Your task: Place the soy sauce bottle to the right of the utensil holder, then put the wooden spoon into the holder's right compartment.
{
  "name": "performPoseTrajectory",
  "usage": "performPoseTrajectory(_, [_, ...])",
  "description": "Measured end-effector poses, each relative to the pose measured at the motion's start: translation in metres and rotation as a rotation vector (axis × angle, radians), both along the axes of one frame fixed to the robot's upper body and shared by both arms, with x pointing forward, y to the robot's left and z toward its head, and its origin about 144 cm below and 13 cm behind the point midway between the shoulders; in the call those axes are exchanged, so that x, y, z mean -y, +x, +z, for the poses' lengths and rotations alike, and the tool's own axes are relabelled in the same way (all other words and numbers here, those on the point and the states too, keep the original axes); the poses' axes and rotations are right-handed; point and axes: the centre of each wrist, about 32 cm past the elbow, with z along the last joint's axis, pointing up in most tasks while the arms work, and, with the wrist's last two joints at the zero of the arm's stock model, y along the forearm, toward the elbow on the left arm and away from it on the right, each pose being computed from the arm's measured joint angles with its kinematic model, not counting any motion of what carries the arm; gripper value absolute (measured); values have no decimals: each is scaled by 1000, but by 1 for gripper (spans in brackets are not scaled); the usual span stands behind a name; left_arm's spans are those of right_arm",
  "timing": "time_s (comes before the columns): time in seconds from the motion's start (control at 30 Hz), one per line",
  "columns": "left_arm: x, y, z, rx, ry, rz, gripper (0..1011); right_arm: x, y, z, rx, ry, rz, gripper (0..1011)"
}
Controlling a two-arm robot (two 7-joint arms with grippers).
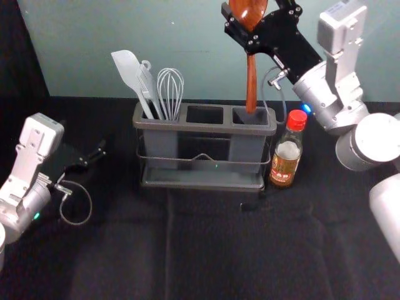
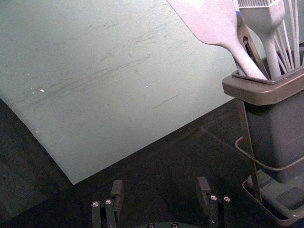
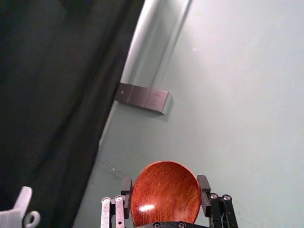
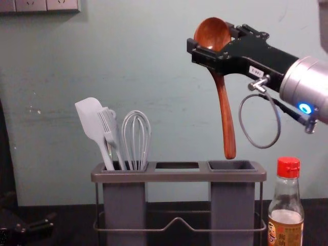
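At the far left, the left gripper (image 1: 95, 155) is parked low over the dark table (image 1: 206, 250), well apart from the holder (image 1: 200, 182); the left wrist view shows its two fingers (image 2: 118, 194) spread wide. Next, the spatula (image 1: 127, 70), brush (image 1: 147, 87) and whisk (image 1: 170, 90) stand in the holder's left compartment. Above the right compartment (image 4: 232, 166), the right gripper (image 4: 210, 37) has its fingers closed on the wooden spoon (image 4: 223, 110), one on each side of the bowl. The spoon is held nearly upright, bowl up and slightly tilted, its handle hanging down with the end just over that compartment's opening. Farther right, the soy sauce bottle (image 1: 287, 153) stands upright on the table, just beside the holder's right end, its red cap (image 1: 297, 120) on.
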Motion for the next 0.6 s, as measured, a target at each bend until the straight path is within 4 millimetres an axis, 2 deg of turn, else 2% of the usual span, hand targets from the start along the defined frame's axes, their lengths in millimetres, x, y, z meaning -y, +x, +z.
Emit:
performPoseTrajectory(0.4, [0, 0, 0, 0, 0, 0, 1005, -10, 0, -13, -35, 10, -53, 840])
performPoseTrajectory(0.6, [0, 0, 0, 0, 0, 0, 1005, -13, -3, -28, -55, 3, -61, 840])
